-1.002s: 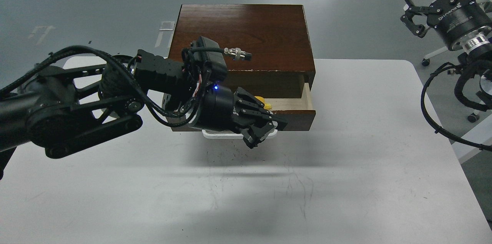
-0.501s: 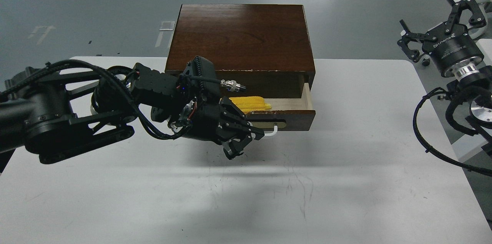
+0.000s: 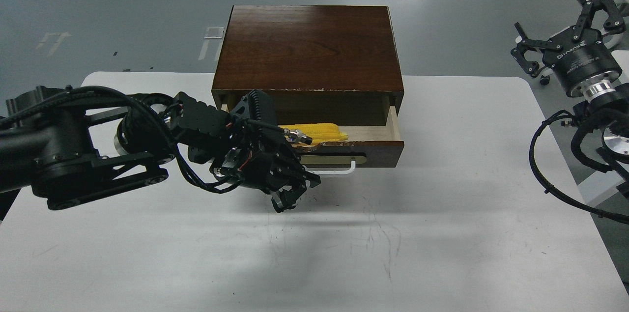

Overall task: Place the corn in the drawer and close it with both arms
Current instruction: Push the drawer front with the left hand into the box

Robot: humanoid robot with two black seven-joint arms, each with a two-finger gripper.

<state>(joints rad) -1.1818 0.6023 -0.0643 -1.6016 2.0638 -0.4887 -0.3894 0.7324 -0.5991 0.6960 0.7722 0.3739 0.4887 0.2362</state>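
Note:
The corn [image 3: 322, 131] lies inside the open drawer [image 3: 378, 151], at the left of its pale wood interior, with its left end hidden behind my left arm. The drawer's white bar handle [image 3: 336, 172] faces me. My left gripper [image 3: 294, 195] hangs in front of the drawer's left half, below the handle, just above the table; it is open and empty. My right gripper [image 3: 546, 13] is open and empty, raised far off to the right beyond the table's edge.
The dark brown cabinet [image 3: 309, 46] holding the drawer stands at the back middle of the white table [image 3: 442, 213]. My left arm's cables and a metal connector [image 3: 300, 136] hang over the drawer's left front. Grey floor lies beyond.
My left gripper has drawn back down and to the left, leaving the corn uncovered inside the drawer. My right gripper has shifted slightly and turned.

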